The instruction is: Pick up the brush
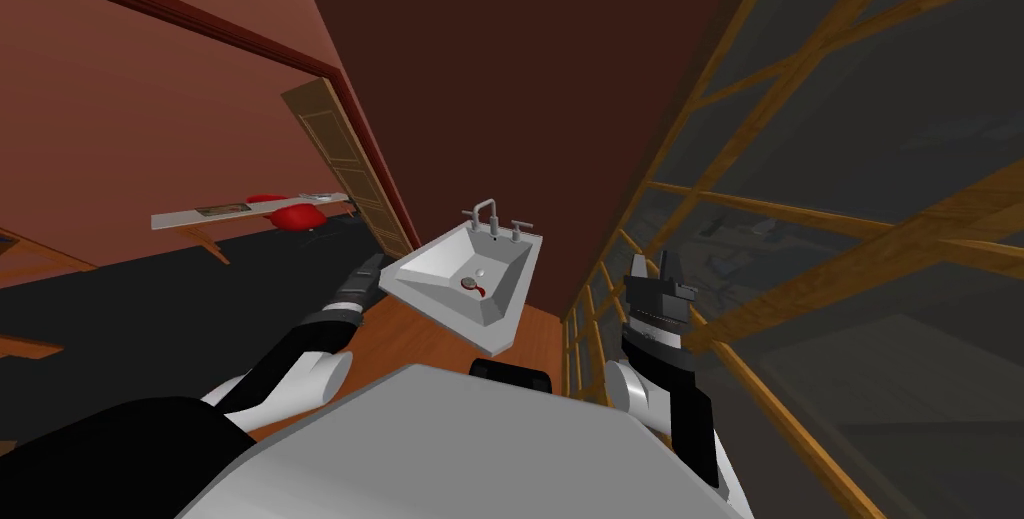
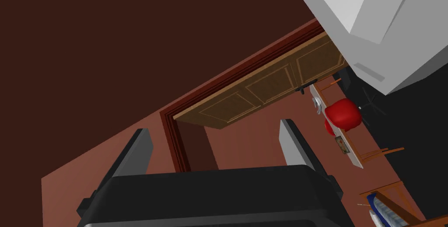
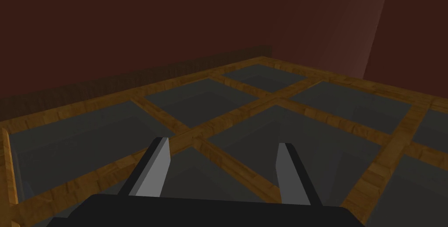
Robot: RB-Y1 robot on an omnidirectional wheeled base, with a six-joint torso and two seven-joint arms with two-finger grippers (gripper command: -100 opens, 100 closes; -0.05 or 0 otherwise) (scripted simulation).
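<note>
The brush (image 1: 472, 286) is small, with a red handle and a round head, and lies in the bottom of the white sink (image 1: 425, 263) straight ahead of me. My left gripper (image 1: 368, 268) hangs just left of the sink's rim, above the basin's level. In the left wrist view the left gripper (image 2: 214, 128) stands open with nothing between its fingers. My right gripper (image 1: 652, 263) is raised to the right of the sink, beside the window. Its fingers point upward. The right wrist view shows the right gripper (image 3: 223, 143) open and empty.
A grey faucet (image 1: 487, 215) rises at the sink's back edge against a dark brown wall. An open wooden door (image 1: 350, 168) stands left of the sink. Beyond it are a long white desk (image 1: 200, 213) and a red chair (image 1: 298, 215). A wood-framed window (image 1: 800, 243) runs along my right.
</note>
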